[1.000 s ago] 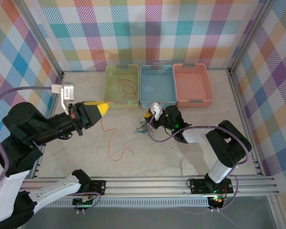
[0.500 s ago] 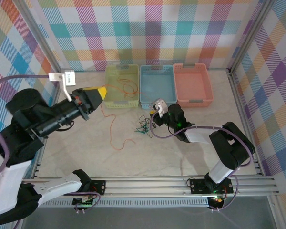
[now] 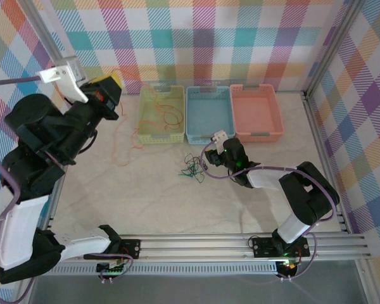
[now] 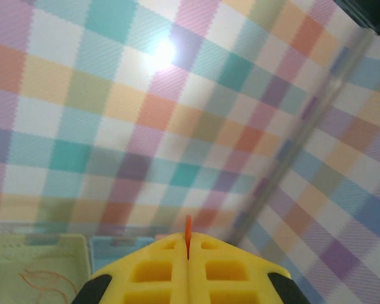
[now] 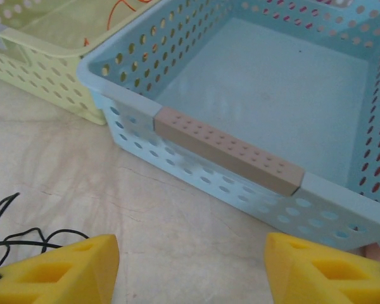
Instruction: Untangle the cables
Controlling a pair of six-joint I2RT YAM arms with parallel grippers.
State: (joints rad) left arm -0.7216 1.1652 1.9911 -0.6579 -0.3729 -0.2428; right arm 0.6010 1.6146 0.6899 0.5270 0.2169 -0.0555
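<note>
My left gripper [image 3: 109,81] is raised high at the back left, shut on an orange cable [image 3: 116,142] that hangs down toward the table beside the yellow-green basket [image 3: 144,130]. In the left wrist view the orange cable [image 4: 188,229] pokes out between the closed yellow fingertips [image 4: 158,269]. A tangle of green and black cables [image 3: 191,168] lies on the table's middle. My right gripper [image 3: 213,149] sits low just right of it, open and holding nothing, facing the blue basket [image 5: 228,149]. A black cable [image 5: 12,235] shows beside its left finger [image 5: 57,269].
Three baskets stand in a row at the back: yellow-green with part of the held orange cable [image 3: 170,118] inside, blue [image 3: 208,134], and pink [image 3: 257,133]. Checked walls and metal posts ring the table. A rail runs along the near edge [image 3: 196,242].
My left gripper has risen up and back to the left, lifting the orange cable off the table. My right gripper has opened and drawn slightly right, away from the tangle.
</note>
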